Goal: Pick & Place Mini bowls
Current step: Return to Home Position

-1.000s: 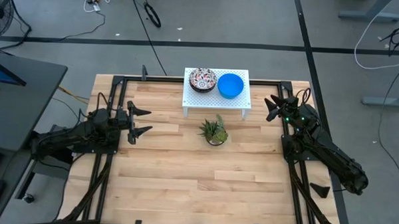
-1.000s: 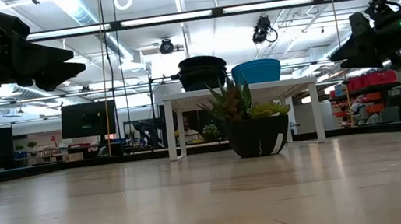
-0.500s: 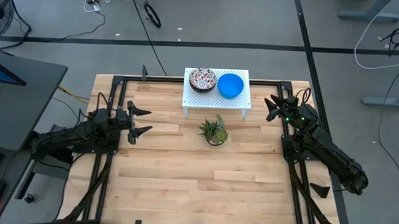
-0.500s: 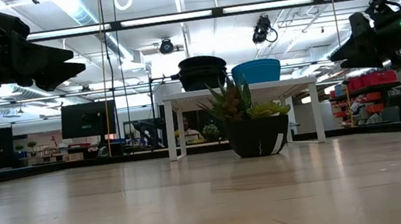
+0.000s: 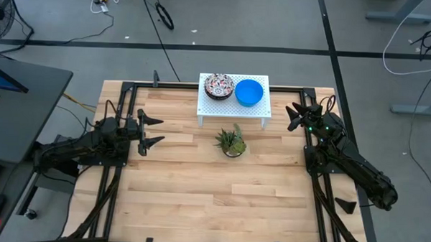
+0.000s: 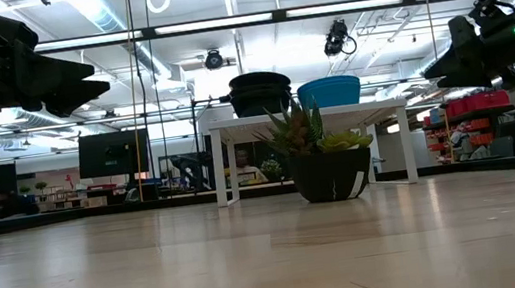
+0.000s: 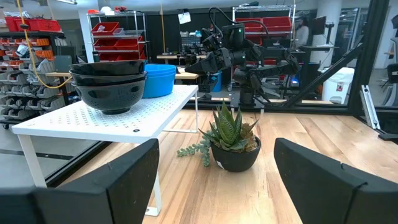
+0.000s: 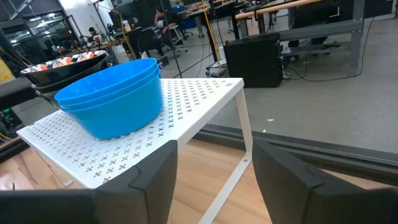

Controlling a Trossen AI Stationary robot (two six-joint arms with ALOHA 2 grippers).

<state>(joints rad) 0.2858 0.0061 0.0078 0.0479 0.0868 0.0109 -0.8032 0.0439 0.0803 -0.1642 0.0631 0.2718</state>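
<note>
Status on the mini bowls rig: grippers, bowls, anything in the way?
Left gripper open, empty, at table's left. Right gripper open, empty, beside the white shelf. Blue stack and patterned stack on shelf. Potted plant in front of shelf.

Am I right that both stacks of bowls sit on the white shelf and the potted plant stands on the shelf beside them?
Not quite. The two stacks, blue bowls and patterned bowls, do sit on the white shelf, but the potted plant stands on the wooden table in front of it, as the high view shows.

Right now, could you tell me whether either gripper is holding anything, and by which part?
Nothing is held. The left gripper and right gripper are both open and empty, clear of the stacked bowls on the white shelf.
</note>
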